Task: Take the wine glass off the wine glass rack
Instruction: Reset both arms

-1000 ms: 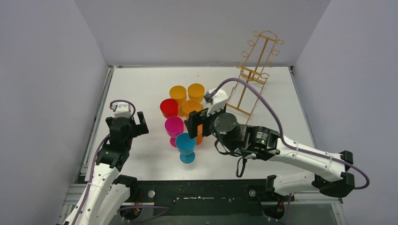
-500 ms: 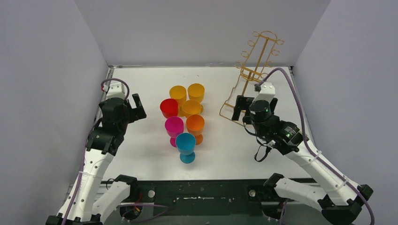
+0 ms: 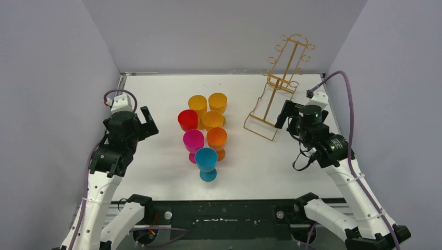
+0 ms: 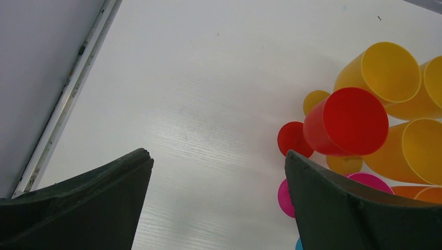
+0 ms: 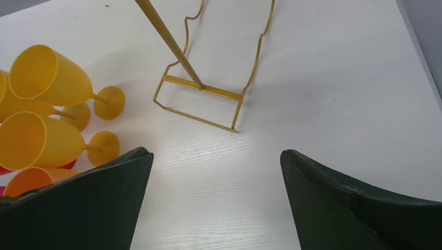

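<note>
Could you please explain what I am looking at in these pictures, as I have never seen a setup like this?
These are two robot arms bolted at the near edge of a white table. The wide picture comes from a fixed camera above and behind them. The other two come from a small camera on each wrist; the dark shapes at the bottom of those are that gripper's own two fingers. On the table stand seven coloured wine glasses in a cluster. Beside them, on the right arm's side, is a gold wire rack with nothing hanging on it. The left gripper and the right gripper are both open and hold nothing.
</note>
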Controlling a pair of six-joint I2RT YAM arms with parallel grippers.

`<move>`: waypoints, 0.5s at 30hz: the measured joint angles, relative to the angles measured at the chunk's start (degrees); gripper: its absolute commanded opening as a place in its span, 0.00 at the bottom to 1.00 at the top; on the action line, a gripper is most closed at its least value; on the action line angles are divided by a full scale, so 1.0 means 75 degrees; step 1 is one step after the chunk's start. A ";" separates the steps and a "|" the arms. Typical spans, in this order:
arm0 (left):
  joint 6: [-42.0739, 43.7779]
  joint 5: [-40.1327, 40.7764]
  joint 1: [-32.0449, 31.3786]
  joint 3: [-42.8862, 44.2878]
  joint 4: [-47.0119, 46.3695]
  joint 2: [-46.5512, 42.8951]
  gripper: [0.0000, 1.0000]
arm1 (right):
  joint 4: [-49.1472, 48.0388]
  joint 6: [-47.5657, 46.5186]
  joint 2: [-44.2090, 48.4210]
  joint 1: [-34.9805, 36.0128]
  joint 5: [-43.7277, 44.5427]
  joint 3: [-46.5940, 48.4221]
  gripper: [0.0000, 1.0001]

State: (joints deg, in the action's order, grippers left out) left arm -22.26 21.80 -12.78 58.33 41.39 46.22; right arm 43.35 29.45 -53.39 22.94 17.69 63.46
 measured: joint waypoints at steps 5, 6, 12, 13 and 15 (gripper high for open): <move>-0.0105 0.0003 0.0000 0.0000 0.0085 -0.0012 0.97 | 0.0242 0.0012 -0.0198 0.0000 -0.0277 0.0256 1.00; -0.0131 0.0000 0.0000 0.0000 0.0085 -0.0029 0.97 | 0.0347 0.0052 -0.0373 0.0000 -0.0280 0.0379 1.00; -0.0178 0.0006 0.0000 -0.0032 0.0096 -0.0224 0.97 | 0.0647 0.0219 -0.1119 0.0000 -0.0306 0.0560 1.00; -0.0178 0.0006 0.0000 -0.0032 0.0096 -0.0239 0.97 | 0.0662 0.0236 -0.1128 0.0000 -0.0323 0.0554 1.00; -0.0198 0.0012 0.0000 -0.0050 0.0096 -0.0256 0.97 | 0.0653 0.0259 -0.1084 0.0000 -0.0367 0.0539 1.00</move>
State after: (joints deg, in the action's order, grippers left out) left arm -23.75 21.89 -12.78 57.95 42.11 44.29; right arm 48.25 31.40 -61.52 22.94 14.94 67.51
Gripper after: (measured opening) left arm 0.974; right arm 0.999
